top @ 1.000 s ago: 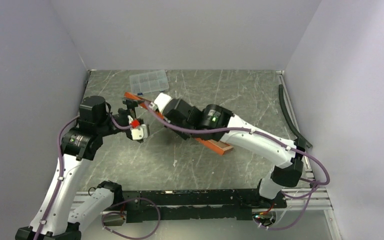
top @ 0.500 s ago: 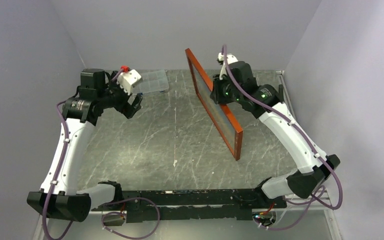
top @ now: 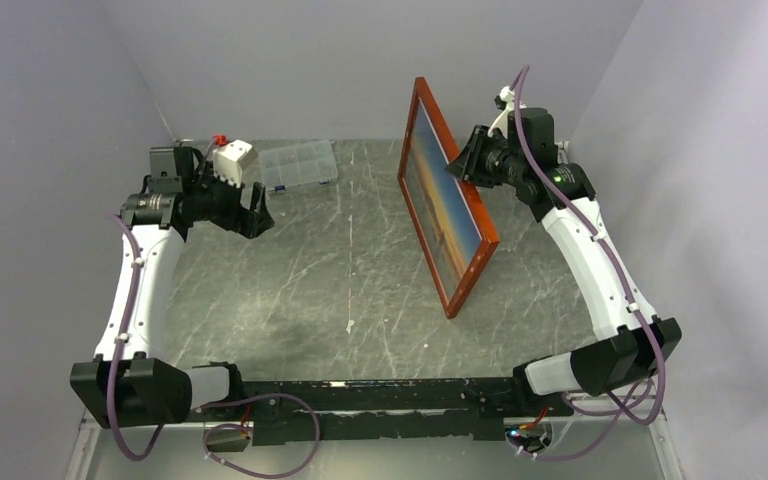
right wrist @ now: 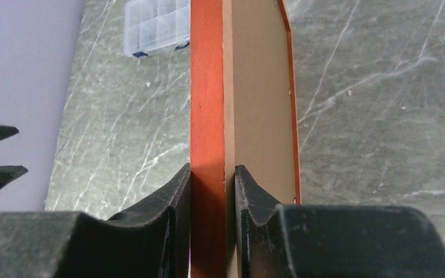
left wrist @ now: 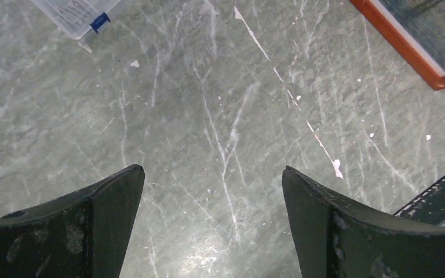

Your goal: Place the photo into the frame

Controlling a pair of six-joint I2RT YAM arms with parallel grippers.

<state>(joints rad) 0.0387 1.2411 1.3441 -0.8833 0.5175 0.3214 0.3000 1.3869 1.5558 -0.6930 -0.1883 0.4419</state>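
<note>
The frame (top: 488, 243), with its thin orange border, stands on edge, tilted, right of the table's middle. Its lower corner is at or just above the tabletop. The photo (top: 444, 198), an orange-and-blue sunset, shows through the pane and faces left. My right gripper (top: 472, 166) is shut on the frame's upper far edge. In the right wrist view, my right gripper (right wrist: 213, 174) pinches the orange edge (right wrist: 207, 110) and the brown backing board (right wrist: 259, 98). My left gripper (top: 256, 211) hangs open and holds nothing over the back left. Bare tabletop shows between its fingers (left wrist: 111, 200), and the frame's corner (left wrist: 402, 51) is at the upper right.
A small clear compartment box (top: 298, 163) lies at the back left of the marble table (top: 340, 280), close to my left gripper. Grey walls close in the left, back and right. A black rail (top: 390, 395) with the arm bases runs along the near edge.
My right arm has swung the frame up from low over the table's middle to upright at the right, picture side turned left. My left arm has drawn back to the back left, still open.
</note>
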